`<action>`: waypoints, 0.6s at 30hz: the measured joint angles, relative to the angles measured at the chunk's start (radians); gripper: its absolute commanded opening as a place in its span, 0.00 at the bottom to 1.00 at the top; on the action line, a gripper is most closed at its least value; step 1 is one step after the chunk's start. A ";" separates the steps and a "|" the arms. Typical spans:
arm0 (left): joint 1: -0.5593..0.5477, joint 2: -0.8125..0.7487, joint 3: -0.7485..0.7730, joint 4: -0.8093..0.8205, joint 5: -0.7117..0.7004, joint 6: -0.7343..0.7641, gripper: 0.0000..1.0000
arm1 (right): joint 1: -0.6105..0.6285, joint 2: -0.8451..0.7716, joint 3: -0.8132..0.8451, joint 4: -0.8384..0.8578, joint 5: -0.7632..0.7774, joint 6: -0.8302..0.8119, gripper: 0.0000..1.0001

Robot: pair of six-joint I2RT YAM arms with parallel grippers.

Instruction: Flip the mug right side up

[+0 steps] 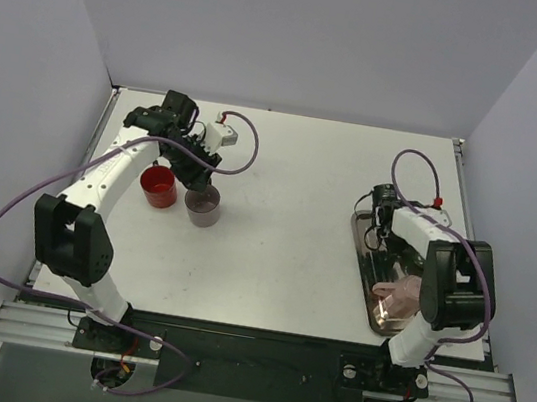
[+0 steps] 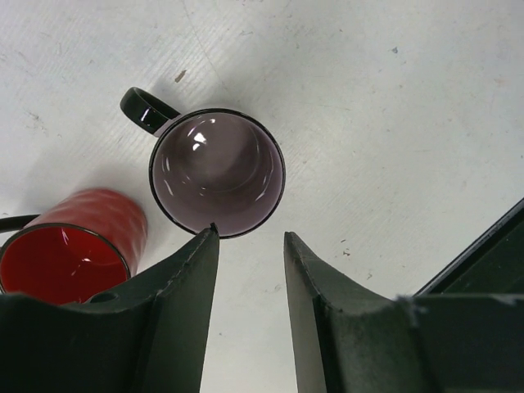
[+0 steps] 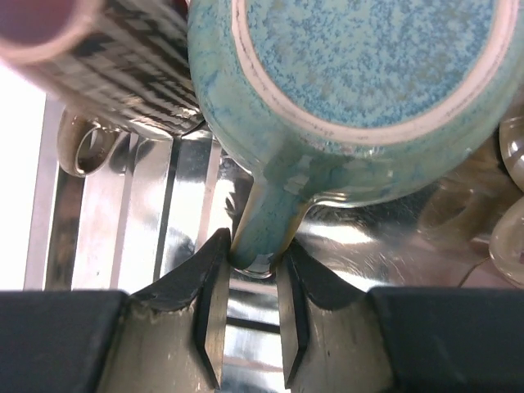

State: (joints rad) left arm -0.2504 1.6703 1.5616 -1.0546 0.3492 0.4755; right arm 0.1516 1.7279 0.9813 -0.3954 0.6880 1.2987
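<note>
At left a red mug (image 1: 158,186) and purple mug (image 1: 203,205) stand upright on the bench (image 1: 297,215) under your left tool (image 2: 250,237), fingers apart; at right your right tool (image 3: 254,246) clamps the upside-down teal mug (image 3: 368,65) by its handle on the tray (image 1: 365,266).

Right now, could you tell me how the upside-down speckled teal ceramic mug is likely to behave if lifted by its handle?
The speckled teal ceramic mug looks thick-walled, so probably heavy and rigid. Gripped only at the handle by the right hand, it may swing or pivot. Its glaze looks glossy, so possibly slippery.
</note>
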 measured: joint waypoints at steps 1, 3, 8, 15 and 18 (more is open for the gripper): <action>-0.002 -0.006 0.000 -0.003 0.008 0.002 0.48 | 0.000 -0.019 -0.014 0.012 -0.008 -0.005 0.00; -0.005 -0.016 0.000 -0.007 0.025 0.004 0.48 | -0.001 -0.079 -0.063 0.041 -0.031 -0.021 0.00; -0.017 -0.033 -0.002 -0.012 0.053 0.005 0.48 | 0.001 -0.251 -0.162 0.079 -0.080 -0.082 0.00; -0.032 -0.048 -0.006 -0.022 0.109 0.006 0.48 | 0.074 -0.362 -0.170 0.090 -0.107 -0.200 0.00; -0.032 -0.053 -0.006 -0.035 0.159 0.008 0.48 | 0.138 -0.415 -0.170 0.092 -0.114 -0.241 0.00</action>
State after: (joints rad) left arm -0.2821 1.6173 1.5551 -1.0893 0.5087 0.4839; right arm 0.2893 1.3132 0.8116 -0.3038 0.5739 1.0580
